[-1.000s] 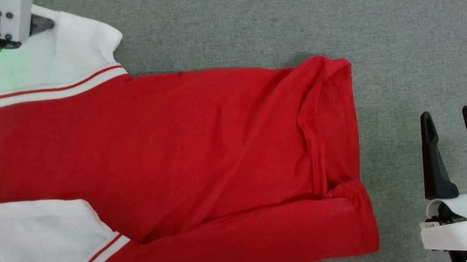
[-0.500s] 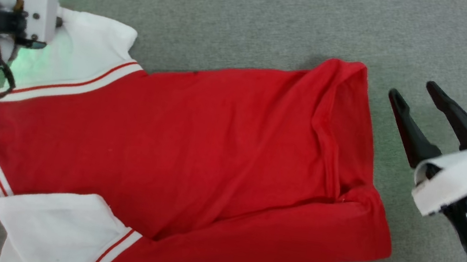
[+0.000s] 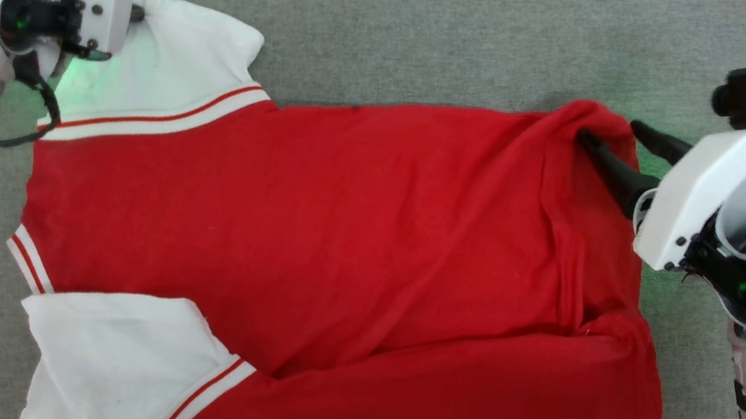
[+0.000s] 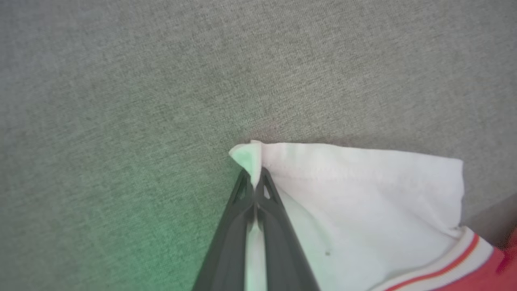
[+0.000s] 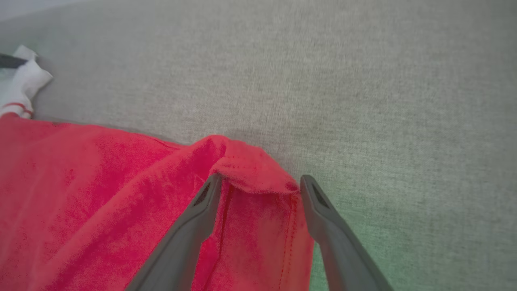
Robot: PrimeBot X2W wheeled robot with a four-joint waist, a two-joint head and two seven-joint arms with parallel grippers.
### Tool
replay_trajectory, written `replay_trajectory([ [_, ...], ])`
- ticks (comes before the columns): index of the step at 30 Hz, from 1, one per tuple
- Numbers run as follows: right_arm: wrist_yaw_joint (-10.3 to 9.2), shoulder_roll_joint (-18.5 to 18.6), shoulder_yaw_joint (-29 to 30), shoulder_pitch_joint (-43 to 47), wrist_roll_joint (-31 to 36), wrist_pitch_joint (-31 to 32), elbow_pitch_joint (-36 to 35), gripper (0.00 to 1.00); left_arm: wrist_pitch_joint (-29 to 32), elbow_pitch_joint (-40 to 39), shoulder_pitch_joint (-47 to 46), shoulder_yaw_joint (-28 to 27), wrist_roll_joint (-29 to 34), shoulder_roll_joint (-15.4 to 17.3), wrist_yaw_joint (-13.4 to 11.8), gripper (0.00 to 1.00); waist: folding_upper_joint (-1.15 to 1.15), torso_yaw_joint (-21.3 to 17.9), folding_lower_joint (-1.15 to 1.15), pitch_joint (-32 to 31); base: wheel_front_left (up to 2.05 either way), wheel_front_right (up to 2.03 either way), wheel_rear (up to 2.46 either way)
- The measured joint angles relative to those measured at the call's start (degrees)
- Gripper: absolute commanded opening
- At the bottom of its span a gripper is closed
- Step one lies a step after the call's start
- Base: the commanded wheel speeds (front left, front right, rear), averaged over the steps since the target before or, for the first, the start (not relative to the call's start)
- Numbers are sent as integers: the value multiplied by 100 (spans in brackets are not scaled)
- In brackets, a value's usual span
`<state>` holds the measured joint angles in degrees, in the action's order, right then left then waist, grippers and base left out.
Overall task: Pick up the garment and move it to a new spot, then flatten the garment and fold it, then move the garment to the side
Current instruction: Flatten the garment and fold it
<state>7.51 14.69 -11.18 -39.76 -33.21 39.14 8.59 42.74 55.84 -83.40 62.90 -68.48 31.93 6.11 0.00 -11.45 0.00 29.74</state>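
The jersey (image 3: 343, 220) lay spread sideways on the grey woven surface (image 3: 402, 28), plain red side up. Its white sleeves were at the left and its hem at the right, and one long fold ran along its near edge. My left pincer (image 4: 255, 178) was clamped on the outer corner of the far sleeve (image 3: 175, 78). In the left wrist view the two dark fingers met with a tuft of white cloth pinched between them, having closed on it just a moment earlier. There was a change on the other side too. A second before, my right pincer (image 5: 260, 182) had hung well off to the right of the cloth, over bare surface. Now it had swung in to the far right hem corner (image 5: 250, 165). Its fingers were apart, one lying on the red cloth and the other just outside the edge, so the raised corner sat between them. They had not closed on it. The whole head view had also slid a little, which I put down to the head moving rather than the jersey. I judged this to be the start of a two-corner grip along the far edge, for pulling the cloth flat or carrying it over. The right pincer needed only to close, though that bunched corner could slip out if it caught just the top layer.
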Motion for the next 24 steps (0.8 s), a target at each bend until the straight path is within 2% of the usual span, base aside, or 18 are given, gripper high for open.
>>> replay_trajectory([
  [8, 2, -123, -170, -614, 123, 776, 811, 100, -67, 123, -127, 20, 0, -120, 90, 0, 0, 75, 0, 110, 0, 0, 0],
  [9, 2, -122, -207, -702, 165, 877, 887, 73, -81, 138, -138, 23, -1, -134, 94, 0, 0, 81, 0, 118, 0, 0, 0],
  [10, 2, -126, -237, -782, 168, 981, 969, 10, -91, 156, -144, 24, -2, -146, 96, 0, 0, 89, 0, 124, 0, 0, 0],
  [11, 2, -127, -247, -837, 162, 1072, 1038, 0, -92, 174, -150, 25, -3, -157, 99, 0, 0, 95, 0, 128, 0, 0, 0],
  [18, 0, -121, -201, -1103, 109, 1335, 1395, 0, -243, 286, -165, 15, -57, -261, 104, 0, 0, 162, 0, 93, 0, 0, 0],
  [24, 0, -32, -257, -1098, 93, 1118, 1490, 0, -345, 315, -89, -43, -186, -308, 121, 0, 0, 234, 0, -90, 0, 0, 0],
])
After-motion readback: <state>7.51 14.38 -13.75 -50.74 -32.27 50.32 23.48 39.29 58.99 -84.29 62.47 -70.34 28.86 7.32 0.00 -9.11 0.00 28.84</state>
